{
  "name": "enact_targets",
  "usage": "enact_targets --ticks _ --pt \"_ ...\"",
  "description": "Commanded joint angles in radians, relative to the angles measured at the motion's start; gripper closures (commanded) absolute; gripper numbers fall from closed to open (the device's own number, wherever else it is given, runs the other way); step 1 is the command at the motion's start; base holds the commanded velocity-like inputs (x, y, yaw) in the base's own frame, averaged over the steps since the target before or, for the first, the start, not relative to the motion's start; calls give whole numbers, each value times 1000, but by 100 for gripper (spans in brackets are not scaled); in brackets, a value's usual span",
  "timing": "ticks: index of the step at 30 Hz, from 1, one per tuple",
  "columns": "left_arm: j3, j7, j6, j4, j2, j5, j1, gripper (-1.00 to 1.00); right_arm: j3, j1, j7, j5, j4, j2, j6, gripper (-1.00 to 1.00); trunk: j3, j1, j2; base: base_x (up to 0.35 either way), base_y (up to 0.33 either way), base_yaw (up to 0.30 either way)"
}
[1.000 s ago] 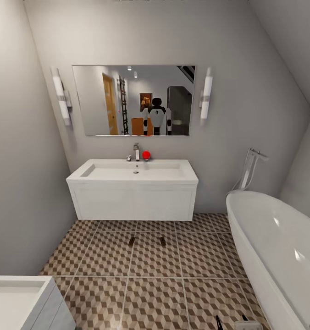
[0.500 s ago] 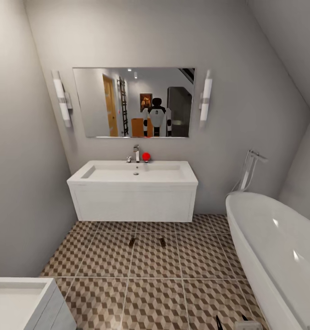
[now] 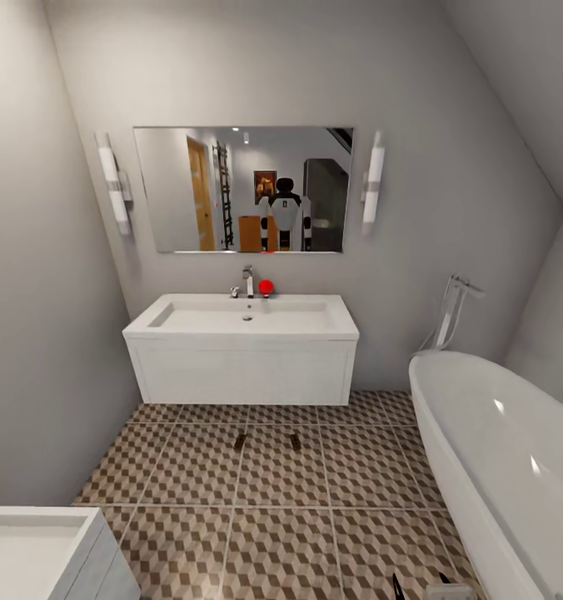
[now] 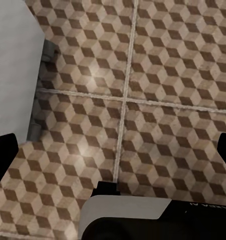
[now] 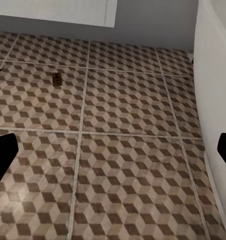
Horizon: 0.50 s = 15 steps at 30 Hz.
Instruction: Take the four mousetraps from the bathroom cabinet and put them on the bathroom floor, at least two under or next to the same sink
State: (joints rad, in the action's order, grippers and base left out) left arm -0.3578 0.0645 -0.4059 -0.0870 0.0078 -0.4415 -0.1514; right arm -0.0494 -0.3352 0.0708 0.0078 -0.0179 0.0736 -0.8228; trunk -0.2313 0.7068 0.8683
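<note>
Two mousetraps (image 3: 240,438) (image 3: 295,441) are lying flat on the bathroom floor (image 3: 281,533), just in front of the bathroom sink (image 3: 241,315) — near each other but apart. Judged from this, two more are left to be fetched from the cabinet, so the base is best being turned away without rolling over the placed pair. The left gripper (image 4: 115,150) and right gripper (image 5: 113,155) are both spread wide — nothing is being held or touched, only tile lying between the fingertips.

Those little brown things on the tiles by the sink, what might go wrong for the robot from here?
The two mousetraps lie on the bathroom floor before the bathroom sink; rolling forward might knock or crush them. The bathtub crowds the right side, so the right gripper may bump it.
</note>
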Motion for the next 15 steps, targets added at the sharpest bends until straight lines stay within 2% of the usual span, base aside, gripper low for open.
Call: enact_targets --ticks 1,15 --pt "-9 6 -2 0 0 -3 0 -100 -6 -1 7 1 1 0 -2 -100 2 -4 -6 0 0 0" --pt "-9 6 -2 0 0 -3 0 -100 -6 -1 7 1 1 0 -1 -100 46 -57 -104 0 0 0"
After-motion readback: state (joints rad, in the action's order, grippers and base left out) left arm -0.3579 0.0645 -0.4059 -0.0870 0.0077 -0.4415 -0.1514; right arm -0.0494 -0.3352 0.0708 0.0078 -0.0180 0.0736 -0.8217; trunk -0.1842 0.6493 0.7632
